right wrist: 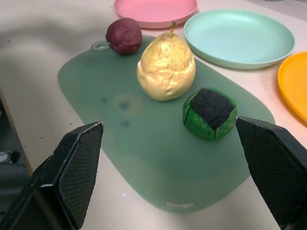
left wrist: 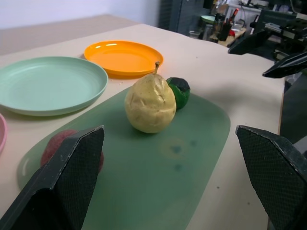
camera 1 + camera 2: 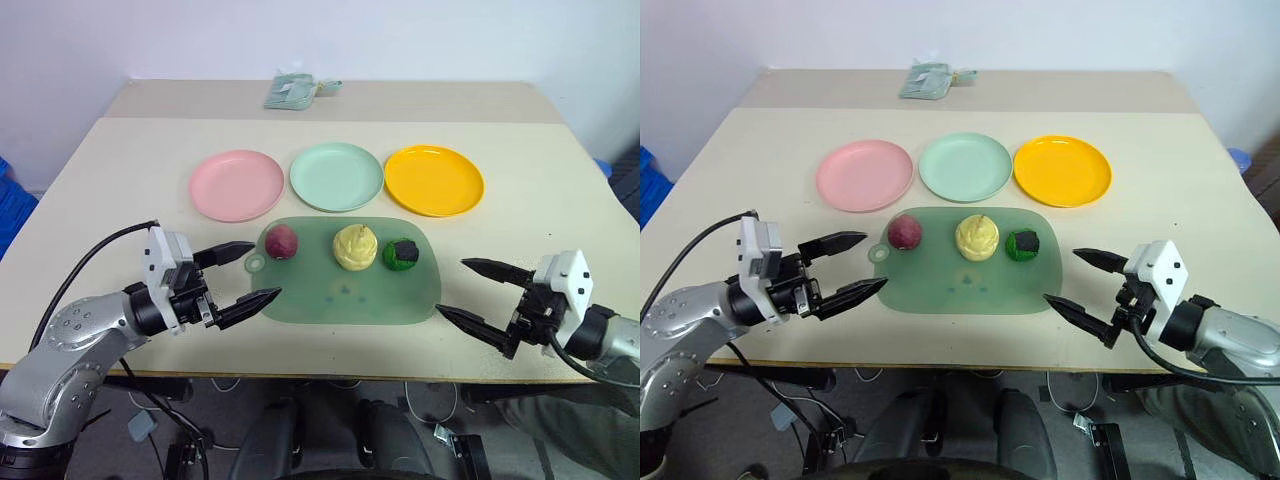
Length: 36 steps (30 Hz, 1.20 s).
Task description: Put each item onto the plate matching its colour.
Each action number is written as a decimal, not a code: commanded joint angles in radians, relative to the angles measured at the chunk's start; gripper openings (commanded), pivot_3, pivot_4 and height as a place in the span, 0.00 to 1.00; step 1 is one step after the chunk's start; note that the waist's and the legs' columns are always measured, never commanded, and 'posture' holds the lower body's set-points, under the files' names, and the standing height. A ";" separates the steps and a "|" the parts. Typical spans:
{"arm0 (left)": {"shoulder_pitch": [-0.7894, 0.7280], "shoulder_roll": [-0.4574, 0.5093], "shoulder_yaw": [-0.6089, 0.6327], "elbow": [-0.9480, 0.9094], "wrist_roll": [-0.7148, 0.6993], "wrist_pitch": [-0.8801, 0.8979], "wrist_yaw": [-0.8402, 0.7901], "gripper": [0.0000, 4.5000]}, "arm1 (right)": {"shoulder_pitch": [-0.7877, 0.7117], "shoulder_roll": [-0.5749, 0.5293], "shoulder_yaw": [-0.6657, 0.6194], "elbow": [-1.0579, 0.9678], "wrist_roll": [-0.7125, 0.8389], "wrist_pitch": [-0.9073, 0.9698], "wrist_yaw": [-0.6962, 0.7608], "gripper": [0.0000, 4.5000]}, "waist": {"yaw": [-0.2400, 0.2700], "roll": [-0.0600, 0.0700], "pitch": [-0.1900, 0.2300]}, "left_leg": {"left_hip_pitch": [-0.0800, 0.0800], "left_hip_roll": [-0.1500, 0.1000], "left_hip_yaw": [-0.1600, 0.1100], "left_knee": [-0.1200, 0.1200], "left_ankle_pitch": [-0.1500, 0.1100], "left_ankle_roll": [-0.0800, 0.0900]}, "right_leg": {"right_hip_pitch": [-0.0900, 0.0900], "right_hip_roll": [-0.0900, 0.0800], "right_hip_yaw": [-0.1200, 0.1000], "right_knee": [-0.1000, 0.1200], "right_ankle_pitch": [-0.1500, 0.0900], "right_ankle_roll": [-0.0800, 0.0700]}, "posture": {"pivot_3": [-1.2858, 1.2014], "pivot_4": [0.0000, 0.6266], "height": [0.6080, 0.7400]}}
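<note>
Three toy foods sit in a row on a translucent green mat: a dark reddish-purple lump, a pale yellow pear-shaped one and a green-black chunk. Behind the mat lie a pink plate, a mint green plate and an orange-yellow plate, all bare. My left gripper hovers open at the mat's left edge, pointing at the purple lump. At the mat's right edge my right gripper stands open, holding nothing.
A small pale green packet lies at the table's far edge, on a second table top butted against this one. The table's front edge runs just below both grippers. Cables hang under the table.
</note>
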 commanded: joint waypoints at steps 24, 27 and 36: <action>-0.225 -0.145 -0.070 0.110 0.075 0.196 0.312 1.00 | -0.217 0.016 0.110 -0.020 0.015 -0.028 0.073 0.99 | -0.001 -0.002 0.001 | 0.005 0.000 0.000 0.013 0.000 0.000 | 0.004 0.001 0.000 0.015 0.000 0.000 | 0.52 0.24 1.00; -0.301 -0.186 -0.083 0.158 0.057 0.268 0.369 1.00 | -0.256 0.018 0.137 -0.002 0.003 -0.046 0.097 0.99 | 0.000 -0.003 0.002 | 0.005 0.000 0.000 0.015 0.000 0.000 | 0.005 0.002 0.000 0.015 0.000 0.000 | 0.52 0.24 1.00; -0.416 -0.259 -0.131 0.249 0.116 0.378 0.468 1.00 | -0.274 0.026 0.161 0.031 -0.036 -0.115 0.132 0.99 | 0.000 -0.006 0.003 | 0.005 0.000 0.000 0.016 0.000 0.000 | 0.005 0.002 0.000 0.016 0.001 0.001 | 0.52 0.24 1.00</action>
